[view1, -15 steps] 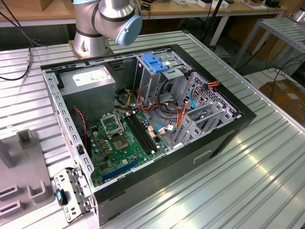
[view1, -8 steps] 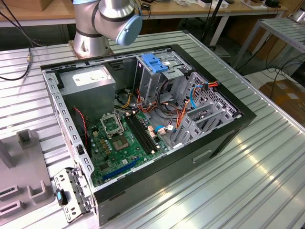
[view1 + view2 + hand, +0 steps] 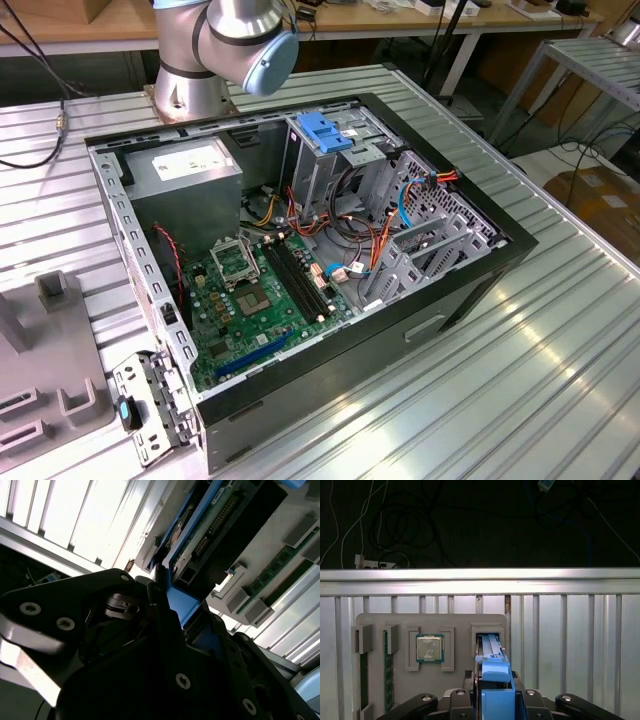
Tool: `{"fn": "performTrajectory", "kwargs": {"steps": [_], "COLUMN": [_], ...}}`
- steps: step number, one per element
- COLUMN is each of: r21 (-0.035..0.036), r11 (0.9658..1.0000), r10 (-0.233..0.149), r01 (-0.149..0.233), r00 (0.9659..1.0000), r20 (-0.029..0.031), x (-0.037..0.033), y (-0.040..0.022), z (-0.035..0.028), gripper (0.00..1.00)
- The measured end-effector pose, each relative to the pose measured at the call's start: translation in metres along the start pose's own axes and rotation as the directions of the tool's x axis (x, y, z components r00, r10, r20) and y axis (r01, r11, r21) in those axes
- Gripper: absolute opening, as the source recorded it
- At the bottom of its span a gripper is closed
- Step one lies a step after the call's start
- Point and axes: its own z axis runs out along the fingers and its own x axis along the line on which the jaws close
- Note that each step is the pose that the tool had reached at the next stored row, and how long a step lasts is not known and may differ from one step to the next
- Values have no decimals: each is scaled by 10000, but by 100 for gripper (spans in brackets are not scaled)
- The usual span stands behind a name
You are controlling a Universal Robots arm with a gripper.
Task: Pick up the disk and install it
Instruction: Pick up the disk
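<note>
1. Gripper [image 3: 494,692] [image 3: 175,625] is seen clamped on the blue end of the disk [image 3: 492,667] [image 3: 200,540] in both wrist views.
2. The disk is held on edge, its far end at a slot of the grey tray [image 3: 455,622] on the slatted metal table [image 3: 570,640].
3. A processor chip [image 3: 429,648] and a memory stick [image 3: 388,670] are seated in the tray.
4. In the exterior view, the open computer case [image 3: 470,290] is set near the tray.

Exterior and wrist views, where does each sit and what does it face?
Exterior view: off the arm, above, looking into the open computer case; arm's joint shows.
First wrist view: on the wrist, facing the grey tray and disk; pincer shows.
Second wrist view: beside the pincer, close on the disk.
Both wrist views share disk and pincer.
</note>
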Motion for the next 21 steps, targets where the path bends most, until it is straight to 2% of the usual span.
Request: {"fn": "performTrajectory", "kwargs": {"steps": [3,11,15,19,21], "r21": [0,2,2,1,3], "r11": [10000,10000,10000,10000,10000], "r10": [0,0,0,0,0], "r01": [0,0,0,0,0], "r00": [10000,10000,10000,10000,10000], "r20": [0,0,1,0,1], "x": [0,1,2,3,4], "y": [-2,-10,-15,-22,-23], "z": [-55,-294,-422,-605,-659], "gripper": [37,37,37,37,37]}}
